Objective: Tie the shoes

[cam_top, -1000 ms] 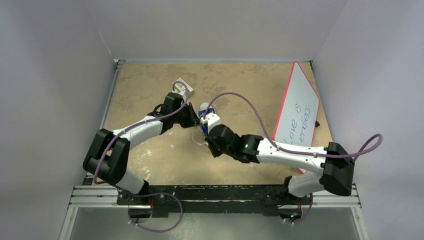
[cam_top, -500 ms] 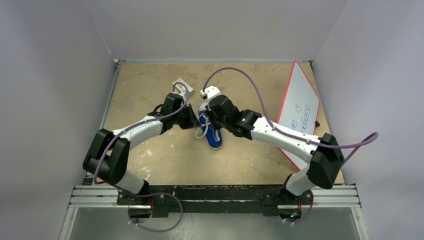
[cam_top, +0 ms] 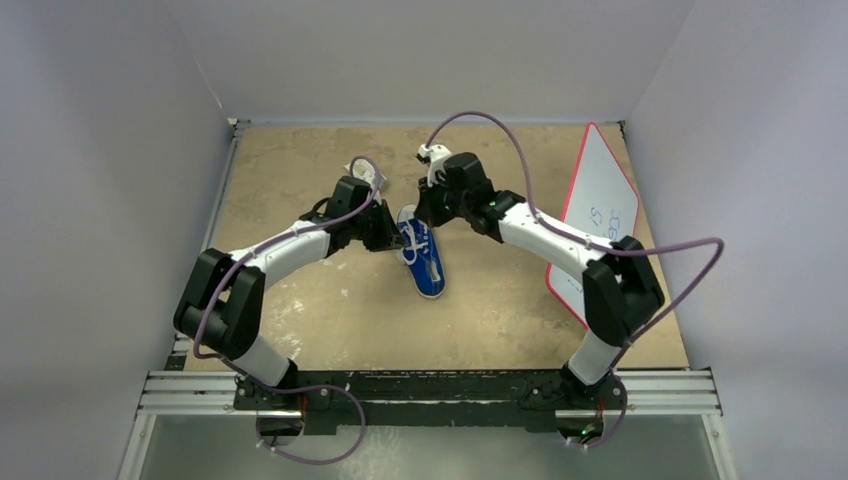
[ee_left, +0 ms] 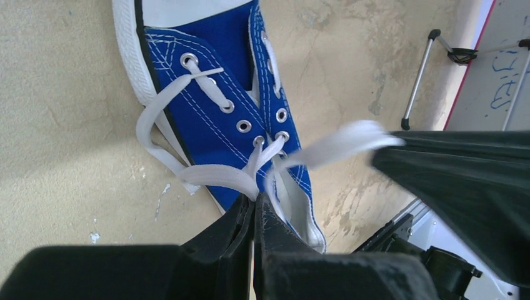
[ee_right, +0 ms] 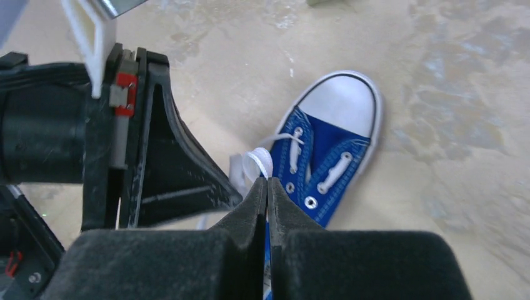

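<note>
Top external | we log sneaker (cam_top: 422, 255) long axis near-far, toe far | left gripper (ee_left: 255, 201) at its left, right gripper (ee_right: 267, 182) at far end | both pinching laces (ee_left: 215, 175).

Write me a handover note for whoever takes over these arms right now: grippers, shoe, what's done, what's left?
Left gripper: shut on one white lace, close to the sneaker.
Right gripper: shut on the other lace.
Sneaker: on its sole mid-table, between both grippers.
Done: both laces gripped.
Left: no bow shows yet; probably cross, loop and pull tight.
</note>
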